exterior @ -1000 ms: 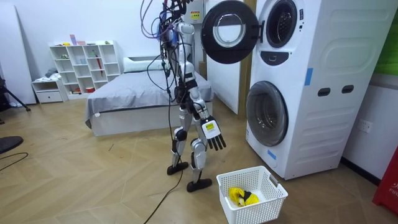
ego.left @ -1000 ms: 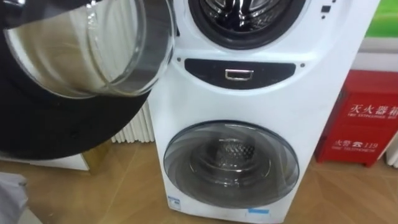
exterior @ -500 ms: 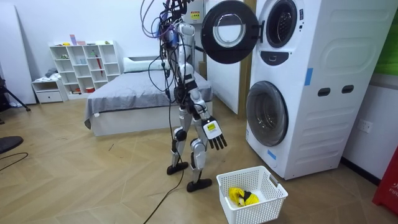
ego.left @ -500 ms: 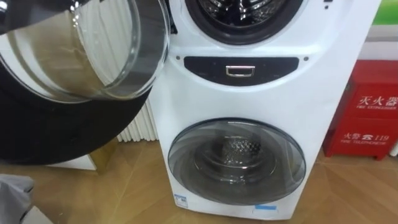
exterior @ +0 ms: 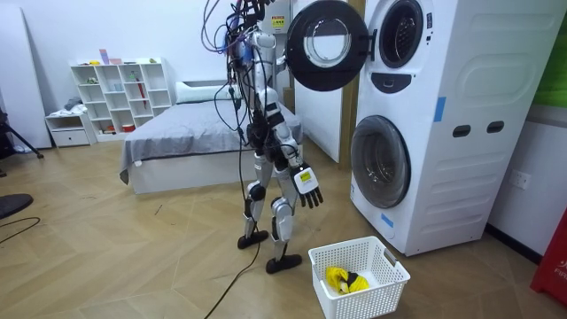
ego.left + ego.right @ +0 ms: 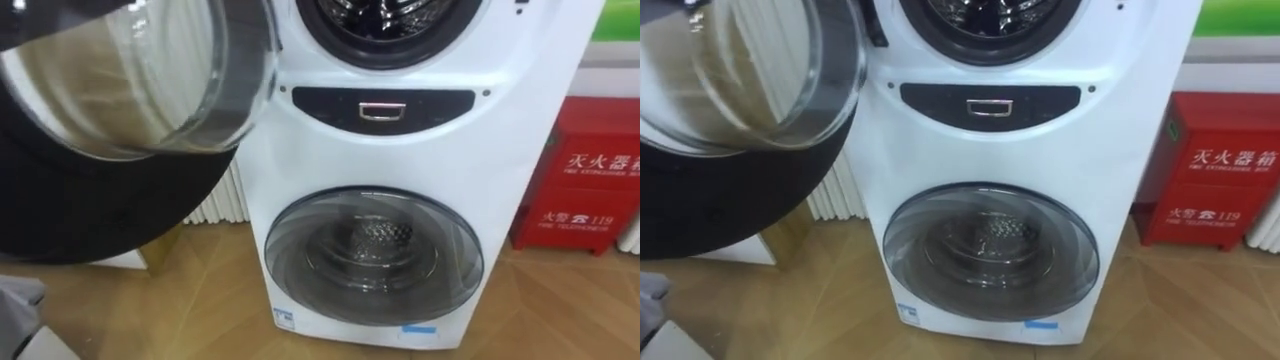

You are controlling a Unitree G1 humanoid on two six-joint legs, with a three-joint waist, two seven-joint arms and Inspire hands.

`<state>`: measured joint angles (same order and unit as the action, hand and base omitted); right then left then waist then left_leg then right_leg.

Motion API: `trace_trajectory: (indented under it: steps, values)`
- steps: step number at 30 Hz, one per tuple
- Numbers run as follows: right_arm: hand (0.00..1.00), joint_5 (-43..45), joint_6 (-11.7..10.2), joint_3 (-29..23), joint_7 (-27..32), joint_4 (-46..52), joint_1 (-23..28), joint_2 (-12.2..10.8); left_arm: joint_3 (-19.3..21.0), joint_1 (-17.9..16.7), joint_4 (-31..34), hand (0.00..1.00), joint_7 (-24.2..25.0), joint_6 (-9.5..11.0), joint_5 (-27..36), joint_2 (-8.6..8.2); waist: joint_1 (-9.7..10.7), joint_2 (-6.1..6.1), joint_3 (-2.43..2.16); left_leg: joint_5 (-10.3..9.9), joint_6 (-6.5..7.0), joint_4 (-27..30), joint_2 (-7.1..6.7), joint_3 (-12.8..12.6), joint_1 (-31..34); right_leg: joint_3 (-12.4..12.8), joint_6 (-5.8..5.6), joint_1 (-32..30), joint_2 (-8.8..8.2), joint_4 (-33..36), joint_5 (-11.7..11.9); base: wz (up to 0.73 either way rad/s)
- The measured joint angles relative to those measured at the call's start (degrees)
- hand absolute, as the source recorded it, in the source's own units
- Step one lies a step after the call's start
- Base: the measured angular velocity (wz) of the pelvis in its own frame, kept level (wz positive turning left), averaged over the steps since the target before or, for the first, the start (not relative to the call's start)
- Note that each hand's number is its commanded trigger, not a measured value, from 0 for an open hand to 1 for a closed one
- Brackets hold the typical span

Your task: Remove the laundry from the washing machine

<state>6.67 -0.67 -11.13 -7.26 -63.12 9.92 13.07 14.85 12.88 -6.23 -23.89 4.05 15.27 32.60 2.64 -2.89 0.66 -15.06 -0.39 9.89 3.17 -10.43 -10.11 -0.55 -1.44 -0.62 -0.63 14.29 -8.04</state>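
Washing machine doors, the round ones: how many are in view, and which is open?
2. The upper door stands swung wide open at the left; the lower door beneath it is shut. No others seem hidden.

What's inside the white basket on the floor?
A yellow thing, probably clothing, lies in the white basket. Whatever is under it is covered and cannot be seen.

A pale wooden floor point(image 5: 133, 248) ran across the room; white walls point(image 5: 106, 31) stood behind; a grey bed point(image 5: 186, 142) sat at centre left; a white shelf unit point(image 5: 120, 93) stood at upper left; a red cabinet point(image 6: 585, 185) stood at the right edge.
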Motion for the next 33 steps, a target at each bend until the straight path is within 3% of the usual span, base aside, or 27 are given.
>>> trace_trajectory:
  steps: [1,5,7,9,12,15,18,20,26,28,31,33]
  values:
    - [0.0,-0.09,-0.01,0.25,-0.03,-0.22,-0.27,0.0,-0.48,0.0,0.68,0.0,0.23,-0.07,-0.11,-0.34,0.04,0.08,0.02,0.0,0.0,-0.01,-0.01,0.01,0.1,0.0,-0.03,0.1,0.0,-0.29,0.03,0.05]
    - [0.0,-0.76,0.3,2.05,-0.04,-1.83,-1.67,-0.41,-4.22,-0.42,7.41,0.0,2.3,-0.16,0.16,-4.75,0.31,-0.02,0.06,0.15,0.24,-0.19,-0.04,0.46,0.64,-0.06,-0.2,1.0,0.01,-1.68,1.06,0.05]
    - [0.0,-0.77,0.3,2.81,-0.54,-1.93,-2.42,-0.77,-6.34,-0.4,8.26,0.0,2.44,-0.17,-0.11,-5.3,1.83,-0.09,0.04,0.15,0.24,-0.22,-0.05,0.48,0.64,0.04,-0.18,1.01,0.05,-1.74,1.09,-0.03]
    - [0.0,-0.79,0.1,3.12,-0.72,-1.8,-3.7,-0.81,-8.47,0.24,8.78,0.0,3.62,-0.2,-0.35,-5.72,3.92,-0.66,0.31,0.15,0.24,-0.4,-0.04,0.16,0.8,0.53,-0.18,0.48,0.21,-1.69,1.08,-0.1]
    - [0.0,0.09,0.55,3.01,-1.09,-1.76,-3.65,-0.78,-8.46,0.37,9.85,0.0,4.57,-0.24,-0.57,-6.6,5.34,-0.97,0.18,0.16,0.25,-0.38,-0.01,-0.3,1.57,0.75,-0.16,-0.68,0.28,-1.49,1.1,-0.1]
    - [0.0,0.4,0.83,3.13,-1.17,-1.74,-3.6,-1.1,-10.31,0.37,11.36,0.0,5.67,-0.53,-2.08,-8.87,6.06,-0.7,0.01,0.16,0.25,-0.28,0.0,-0.54,1.79,1.02,-0.15,-1.34,0.34,-1.52,1.11,-0.1]
    - [0.0,0.2,0.91,3.28,-1.19,-1.79,-3.85,-1.25,-13.37,0.49,11.98,0.0,8.17,-1.83,-2.38,-10.04,6.54,-0.45,-0.17,0.16,0.25,-0.3,0.05,-0.51,1.66,1.02,-0.18,-1.31,0.37,-1.56,1.14,-0.03]
    - [0.0,-0.78,0.91,3.81,-1.04,-2.03,-4.25,-1.5,-15.75,1.12,11.97,0.0,9.39,-2.62,-2.33,-10.37,6.69,-0.4,-0.18,0.16,0.25,-0.34,0.13,-0.58,1.55,1.01,-0.15,-1.28,0.44,-1.58,1.16,-0.04]
    - [0.0,-2.24,1.53,6.1,-0.86,-1.96,-5.48,-1.63,-22.38,3.48,11.95,0.0,13.74,-4.56,-2.42,-13.73,7.42,-0.4,-0.15,0.16,0.25,-0.37,0.23,-1.5,1.26,1.92,-0.04,-1.4,0.77,-1.71,1.23,-0.09]
    - [0.0,-2.09,1.65,6.66,-0.6,-1.94,-6.0,-1.79,-22.19,3.83,11.69,0.0,14.33,-4.93,-2.58,-15.47,8.32,-0.3,-0.08,0.16,0.25,-0.4,0.25,-2.02,1.15,2.06,0.0,-1.44,0.79,-1.7,1.25,-0.06]
    - [0.0,-1.92,2.01,7.52,0.02,-1.98,-6.47,-1.93,-22.34,4.95,10.35,0.0,15.8,-5.48,-2.41,-16.29,9.13,-0.11,0.04,0.16,0.25,-0.5,0.25,-2.52,0.89,2.36,0.01,-1.43,0.84,-1.64,1.31,-0.05]
    - [0.0,-2.02,2.02,7.92,0.69,-2.0,-6.75,-2.01,-22.72,7.05,7.81,0.0,15.81,-5.77,-2.37,-17.75,9.25,-0.03,0.1,0.16,0.25,-0.51,0.21,-3.41,0.74,3.11,-0.07,-1.56,0.96,-1.67,1.58,-0.15]
